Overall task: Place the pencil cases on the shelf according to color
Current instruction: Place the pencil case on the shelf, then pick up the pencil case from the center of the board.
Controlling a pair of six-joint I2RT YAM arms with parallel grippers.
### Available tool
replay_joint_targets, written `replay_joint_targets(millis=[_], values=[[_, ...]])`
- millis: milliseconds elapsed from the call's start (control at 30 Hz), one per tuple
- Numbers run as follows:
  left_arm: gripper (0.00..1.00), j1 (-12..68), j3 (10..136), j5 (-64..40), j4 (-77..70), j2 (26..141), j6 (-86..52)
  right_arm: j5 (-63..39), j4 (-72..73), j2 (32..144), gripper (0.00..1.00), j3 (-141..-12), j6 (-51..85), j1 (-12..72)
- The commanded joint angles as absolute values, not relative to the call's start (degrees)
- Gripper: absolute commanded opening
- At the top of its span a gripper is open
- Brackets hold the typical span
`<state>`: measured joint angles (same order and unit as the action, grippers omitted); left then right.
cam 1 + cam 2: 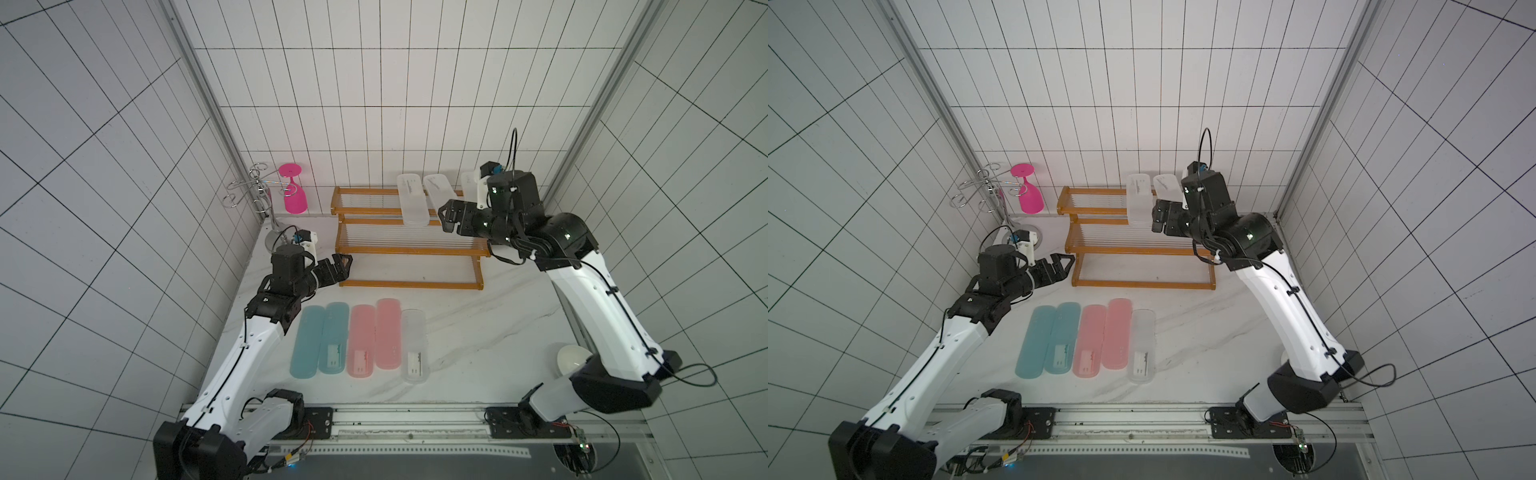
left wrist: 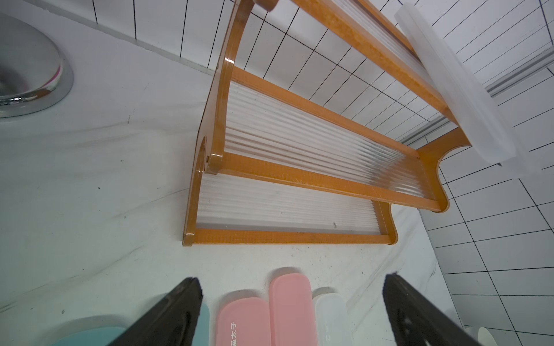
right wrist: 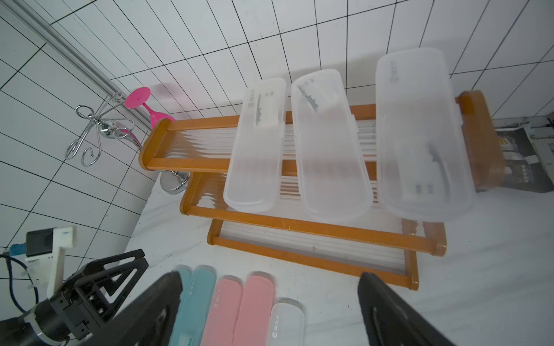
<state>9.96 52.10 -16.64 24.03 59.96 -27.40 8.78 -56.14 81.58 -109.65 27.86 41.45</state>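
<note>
Hovering with its jaws spread wide and nothing between them, the right end effector (image 1: pixel 443 217) sits just in front of the top tier of the shelf (image 1: pixel 411 284), right by the near ends of three clear pencil cases (image 3: pixel 254 143) (image 3: pixel 329 143) (image 3: pixel 422 134). Those lie side by side across that top tier and poke out past its front rail. The left end effector (image 1: pixel 345 268) is the same deal, wide open and empty, well above the counter by the shelf's front left corner. Out on the counter (image 1: pixel 478 332) in front of the shelf there's a neat row, long sides together: two teal cases (image 1: pixel 307 340) (image 1: pixel 334 336), two pink cases (image 1: pixel 361 340) (image 1: pixel 388 332), then one more clear case (image 1: pixel 414 345). Further out, a silver wire stand (image 1: pixel 249 195) with an upside-down pink glass (image 1: pixel 295 193) is in the back left corner, and a white bowl (image 1: pixel 571 359) sits near the right arm.
</note>
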Motion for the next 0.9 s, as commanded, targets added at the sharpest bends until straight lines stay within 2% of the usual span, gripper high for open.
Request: replay_joint_targets(millis=[0, 200, 367, 633, 867], values=[[0.98, 11.44, 54.41, -14.12, 27.88, 58.37, -28.73, 9.5, -55.11, 74.54, 0.96, -97.34, 29.69, 42.31], [0.98, 15.94, 51.15, -5.93, 27.51, 54.29, -33.47, 8.57, -54.17, 63.29, 0.96, -81.83, 29.23, 43.06], [0.98, 17.93, 52.29, -5.11, 28.93, 55.31, -37.07, 7.59, -54.32, 57.76, 0.97, -74.04, 30.13, 43.15], [0.98, 25.79, 53.79, 1.29, 32.13, 56.11, -38.03, 3.97, -51.84, 54.03, 0.97, -62.65, 33.96, 43.99], [0.98, 29.08, 52.57, 0.63, 35.43, 53.09, -39.06, 7.1, -45.03, 52.64, 0.97, -50.62, 41.54, 50.87]])
